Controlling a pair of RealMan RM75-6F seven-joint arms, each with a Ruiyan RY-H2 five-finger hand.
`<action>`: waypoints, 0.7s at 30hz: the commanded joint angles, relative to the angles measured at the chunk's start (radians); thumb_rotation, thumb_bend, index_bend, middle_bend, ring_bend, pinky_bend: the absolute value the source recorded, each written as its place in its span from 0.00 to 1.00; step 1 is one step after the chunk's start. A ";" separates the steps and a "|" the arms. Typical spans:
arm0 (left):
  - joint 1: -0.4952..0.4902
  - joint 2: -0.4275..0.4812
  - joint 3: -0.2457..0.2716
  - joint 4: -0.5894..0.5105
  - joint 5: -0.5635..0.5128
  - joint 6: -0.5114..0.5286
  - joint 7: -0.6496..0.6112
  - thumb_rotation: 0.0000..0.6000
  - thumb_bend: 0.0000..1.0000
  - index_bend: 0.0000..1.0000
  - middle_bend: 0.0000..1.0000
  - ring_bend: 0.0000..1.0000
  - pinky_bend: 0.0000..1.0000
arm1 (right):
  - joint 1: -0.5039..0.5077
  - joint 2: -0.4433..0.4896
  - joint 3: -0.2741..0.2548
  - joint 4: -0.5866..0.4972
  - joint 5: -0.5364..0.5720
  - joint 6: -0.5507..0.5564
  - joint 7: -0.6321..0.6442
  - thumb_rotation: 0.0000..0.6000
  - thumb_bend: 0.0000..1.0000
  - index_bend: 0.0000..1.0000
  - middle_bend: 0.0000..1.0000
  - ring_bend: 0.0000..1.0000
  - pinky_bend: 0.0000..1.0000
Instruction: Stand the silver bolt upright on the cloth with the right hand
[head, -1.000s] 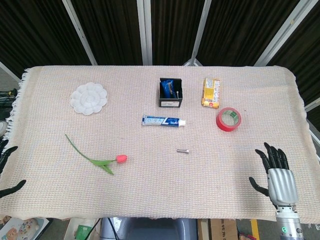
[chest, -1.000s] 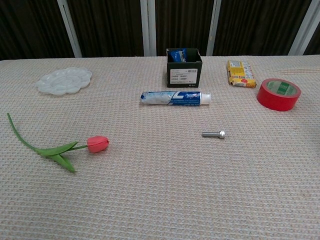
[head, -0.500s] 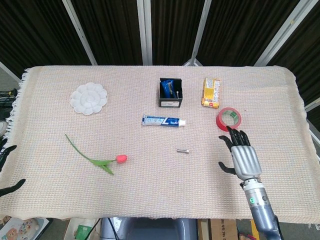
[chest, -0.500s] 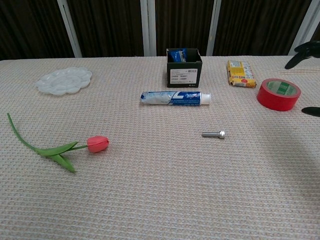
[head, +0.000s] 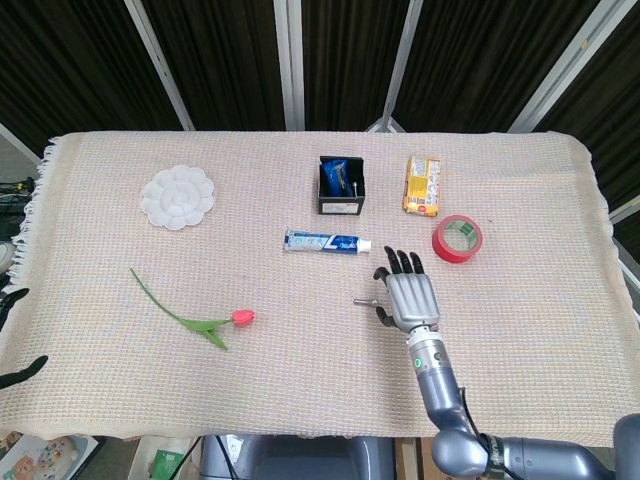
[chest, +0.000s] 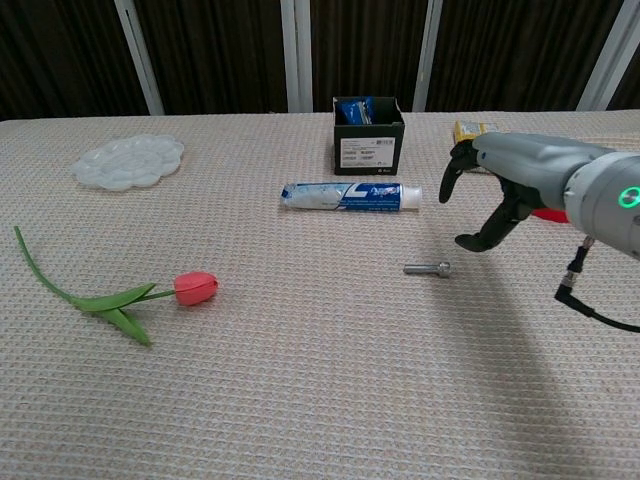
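The silver bolt (head: 363, 301) (chest: 427, 268) lies on its side on the beige cloth (head: 300, 390), a little right of centre. My right hand (head: 408, 296) (chest: 500, 185) hovers just to the bolt's right, palm down, its fingers spread and holding nothing. In the chest view its thumb hangs above and to the right of the bolt's head, without touching it. Only the dark fingertips of my left hand (head: 22, 372) show, at the far left edge off the cloth; they are apart and empty.
A toothpaste tube (head: 327, 241) lies just behind the bolt. Further back stand a black box (head: 340, 186) and a yellow packet (head: 423, 184). A red tape roll (head: 457, 238) sits right of my hand. On the left lie a tulip (head: 240, 317) and a white palette (head: 177, 197).
My right hand has travelled left and forward across the cloth, from the near right corner past the tape roll to beside the bolt. The bolt has not moved.
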 joint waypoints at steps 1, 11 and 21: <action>0.000 0.001 -0.001 0.001 0.000 0.000 -0.003 1.00 0.25 0.15 0.00 0.00 0.00 | 0.041 -0.047 0.017 0.040 0.039 0.025 -0.033 1.00 0.35 0.39 0.01 0.04 0.00; 0.002 0.005 -0.004 0.005 -0.005 0.005 -0.019 1.00 0.25 0.15 0.00 0.00 0.00 | 0.084 -0.119 0.007 0.119 0.108 0.044 -0.026 1.00 0.36 0.41 0.01 0.04 0.00; 0.001 0.004 -0.004 0.002 -0.008 0.002 -0.013 1.00 0.25 0.15 0.00 0.00 0.00 | 0.100 -0.141 -0.006 0.152 0.131 0.035 0.001 1.00 0.36 0.42 0.01 0.04 0.00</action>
